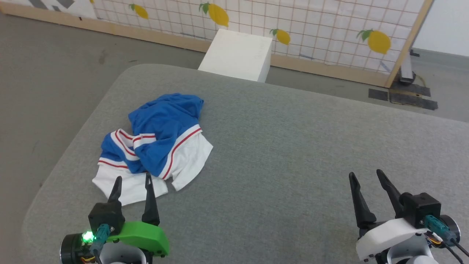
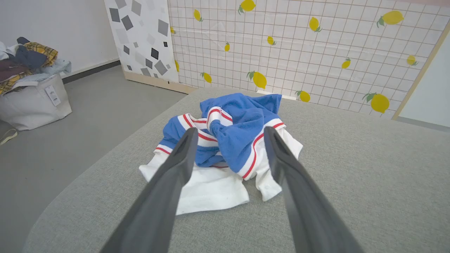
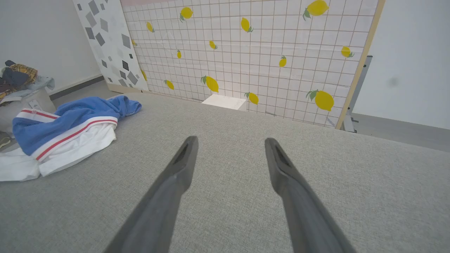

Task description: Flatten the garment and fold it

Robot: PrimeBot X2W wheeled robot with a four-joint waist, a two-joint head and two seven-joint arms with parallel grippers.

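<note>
Grey padded table [image 1: 293, 146] took up most of the head view. A tiled panel printed with lemons [image 1: 329, 22] stood on the floor behind it, and a white box [image 1: 238, 55] sat just past the far edge.

The garment [image 1: 161, 139] was basically a crumpled heap on the left part of the table, not far from the left edge. Blue fabric was bunched up on top and toward the far side. The white bands with thin red stripes spilled out on the near side, lying flatter on the table.

The left gripper [image 1: 132, 176] was down at the lower left, fingers spread apart with nothing between them. Its tips pointed right at the near white edge of the heap. From the head view they overlapped that white bit, but they weren't actually touching it. In the left wrist view the two fingers framed the pile on either side.

The right gripper [image 1: 365, 172] was at the lower right over bare table, also spread wide and holding nothing, well apart from the garment. Its wrist view had the heap way off at the left edge.

Off to the side on the floor, the left wrist view also caught a pale bag [image 2: 31, 102] stuffed with mixed clothes.
</note>
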